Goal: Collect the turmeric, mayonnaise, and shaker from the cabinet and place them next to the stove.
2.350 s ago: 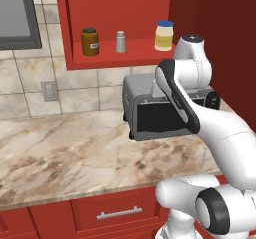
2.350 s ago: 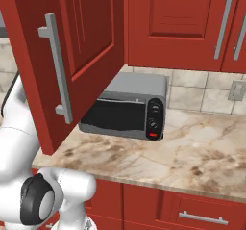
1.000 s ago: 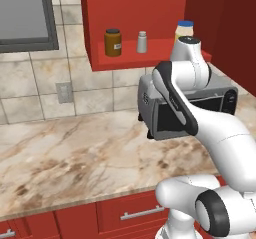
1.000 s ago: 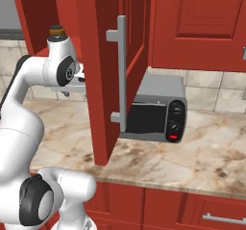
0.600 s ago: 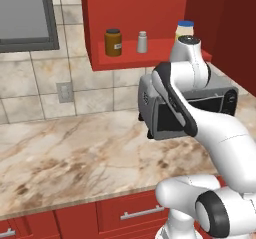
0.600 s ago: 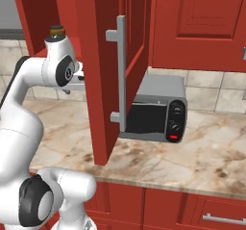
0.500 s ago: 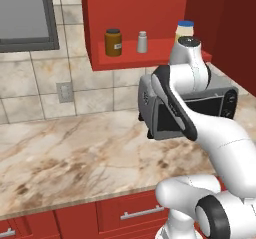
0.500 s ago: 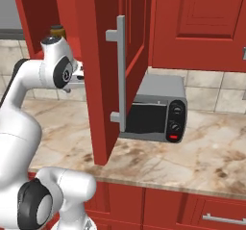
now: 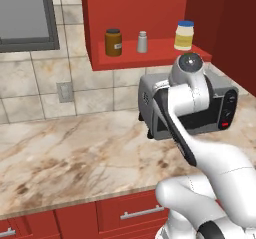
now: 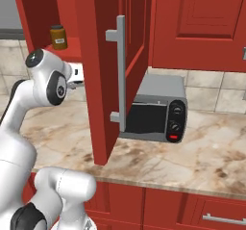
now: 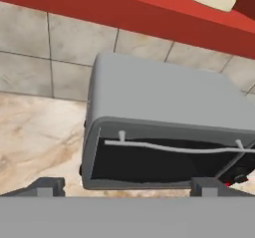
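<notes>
Amber-brown turmeric jar (image 9: pixel 113 42), tiny grey metal shaker (image 9: pixel 142 42) and cream blue-lidded mayonnaise jar (image 9: pixel 184 35) left to right on red open cabinet shelf (image 9: pixel 150 54), pincer (image 11: pixel 127 184) released, near grey toaster oven (image 11: pixel 167 132) on marble bench (image 9: pixel 70 153).

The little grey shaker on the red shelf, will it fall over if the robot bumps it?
Probably, yes. The shaker looks slim and tall for its small base, so a sideways nudge could tip it. Being round, it might then roll along the cabinet shelf.
</notes>
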### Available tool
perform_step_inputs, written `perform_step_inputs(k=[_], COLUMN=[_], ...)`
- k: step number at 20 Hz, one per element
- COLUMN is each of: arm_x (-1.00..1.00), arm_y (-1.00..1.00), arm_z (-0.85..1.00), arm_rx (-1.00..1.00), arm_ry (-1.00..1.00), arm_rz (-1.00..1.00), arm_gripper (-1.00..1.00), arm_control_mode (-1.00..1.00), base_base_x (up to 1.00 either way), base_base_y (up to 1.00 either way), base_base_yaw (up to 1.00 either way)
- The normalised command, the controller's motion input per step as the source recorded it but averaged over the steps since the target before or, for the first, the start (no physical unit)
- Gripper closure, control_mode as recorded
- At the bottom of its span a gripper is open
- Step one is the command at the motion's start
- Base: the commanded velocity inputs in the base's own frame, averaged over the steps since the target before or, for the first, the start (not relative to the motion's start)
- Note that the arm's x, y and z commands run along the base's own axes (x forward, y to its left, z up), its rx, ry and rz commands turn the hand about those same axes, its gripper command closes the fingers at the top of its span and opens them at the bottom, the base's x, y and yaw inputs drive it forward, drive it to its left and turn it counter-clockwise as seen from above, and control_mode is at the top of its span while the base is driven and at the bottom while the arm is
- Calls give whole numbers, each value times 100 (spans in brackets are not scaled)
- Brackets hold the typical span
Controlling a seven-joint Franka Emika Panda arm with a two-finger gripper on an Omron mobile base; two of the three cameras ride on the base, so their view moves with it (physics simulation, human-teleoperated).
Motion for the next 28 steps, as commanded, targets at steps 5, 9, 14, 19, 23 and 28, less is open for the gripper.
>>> perform_step_inputs(k=[5, 9, 14, 19, 23, 28], arm_x=[0, 0, 0, 0, 5, 13], arm_y=[-43, -31, -6, -16, -18, -5], arm_z=[36, 65, 67, 64, 56, 31], arm_rx=[1, 7, 12, 12, 10, 8], arm_ry=[-21, -19, -14, -7, -6, -9], arm_rz=[-7, -20, -21, -15, -5, 0], arm_gripper=[-100, -100, -100, -100, -100, -100], arm_control_mode=[-100, -100, -100, -100, -100, -100], base_base_x=[0, 0, 0, 0, 0, 0], base_base_y=[0, 0, 0, 0, 0, 0], base_base_yaw=[0, 0, 0, 0, 0, 0])
